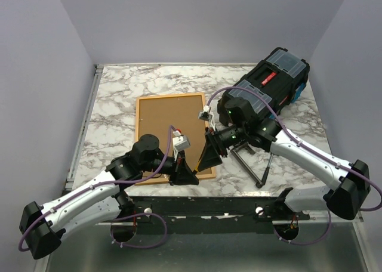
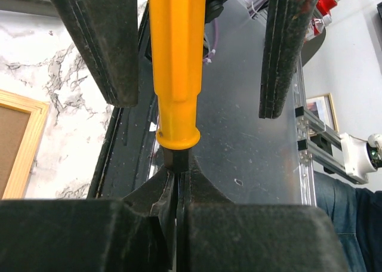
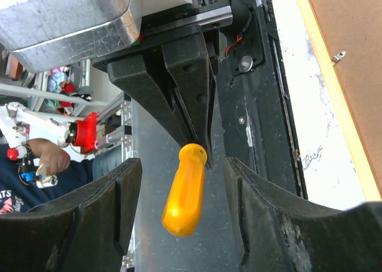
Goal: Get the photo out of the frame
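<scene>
Marble table (image 1: 119, 81): left pincer (image 2: 177, 185) clamps screwdriver (image 3: 185, 191); right pincer (image 3: 182, 164) spread wide around its handle, arms meeting.

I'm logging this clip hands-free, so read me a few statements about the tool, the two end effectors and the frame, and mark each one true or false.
1. The left end effector is shut on the screwdriver, just past its orange handle. True.
2. The right end effector is clamped on the screwdriver. False: its fingers stand open on either side of the handle.
3. The frame lies back up on the marble table. True.
4. The black toolbox sits on top of the frame. False: it stands apart from the frame, at the table's far right.
</scene>
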`<state>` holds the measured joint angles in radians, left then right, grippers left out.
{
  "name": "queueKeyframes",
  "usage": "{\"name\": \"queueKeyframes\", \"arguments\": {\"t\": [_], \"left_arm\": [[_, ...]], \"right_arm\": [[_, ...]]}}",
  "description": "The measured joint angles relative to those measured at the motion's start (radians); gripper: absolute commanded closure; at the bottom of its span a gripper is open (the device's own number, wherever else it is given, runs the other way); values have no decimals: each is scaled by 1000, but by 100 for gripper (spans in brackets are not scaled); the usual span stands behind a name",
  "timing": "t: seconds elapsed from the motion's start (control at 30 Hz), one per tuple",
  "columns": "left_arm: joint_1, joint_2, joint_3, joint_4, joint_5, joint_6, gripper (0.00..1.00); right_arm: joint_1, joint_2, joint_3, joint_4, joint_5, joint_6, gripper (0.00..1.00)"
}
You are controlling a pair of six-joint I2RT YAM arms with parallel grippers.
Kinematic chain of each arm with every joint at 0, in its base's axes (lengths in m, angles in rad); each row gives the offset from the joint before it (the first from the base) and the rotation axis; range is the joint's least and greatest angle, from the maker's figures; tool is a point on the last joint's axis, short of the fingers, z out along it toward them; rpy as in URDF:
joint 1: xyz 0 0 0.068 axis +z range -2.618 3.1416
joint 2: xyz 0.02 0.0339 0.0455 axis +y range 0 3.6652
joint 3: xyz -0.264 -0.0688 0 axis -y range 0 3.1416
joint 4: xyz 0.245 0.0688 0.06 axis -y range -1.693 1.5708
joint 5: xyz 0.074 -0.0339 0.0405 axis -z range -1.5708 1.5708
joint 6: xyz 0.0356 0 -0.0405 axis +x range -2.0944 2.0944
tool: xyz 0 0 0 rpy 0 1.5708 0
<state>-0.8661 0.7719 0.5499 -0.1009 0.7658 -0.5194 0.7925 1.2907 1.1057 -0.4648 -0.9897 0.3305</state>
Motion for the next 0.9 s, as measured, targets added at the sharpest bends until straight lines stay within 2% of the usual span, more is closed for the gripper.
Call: {"name": "queueKeyframes", "arguments": {"t": [0.2, 0.33, 0.6, 0.67, 0.7, 0.73, 0.8, 0.83, 0.9], "left_arm": [[0, 7, 0, 0, 21, 0, 100], [0, 7, 0, 1, 22, 0, 100], [0, 7, 0, 13, 24, -2, 100], [0, 7, 0, 20, 24, -4, 100], [0, 7, 0, 24, 24, -5, 100], [0, 7, 0, 21, 20, -9, 100], [2, 7, 0, 15, 20, -28, 100], [5, 4, 0, 13, 10, -39, 91], [9, 4, 0, 7, -7, -42, 59]], "right_arm": [[0, 11, 0, 3, -23, 1, 38], [0, 11, -3, 17, -26, 7, 49], [1, 11, -23, 63, -21, 34, 52], [3, 12, -28, 72, -20, 35, 67], [5, 13, -31, 76, -20, 35, 87], [6, 13, -33, 79, -22, 37, 99], [7, 13, -37, 89, 5, 35, 99], [7, 11, -40, 92, 13, 35, 99], [7, 6, -45, 98, 44, 35, 99]]}}
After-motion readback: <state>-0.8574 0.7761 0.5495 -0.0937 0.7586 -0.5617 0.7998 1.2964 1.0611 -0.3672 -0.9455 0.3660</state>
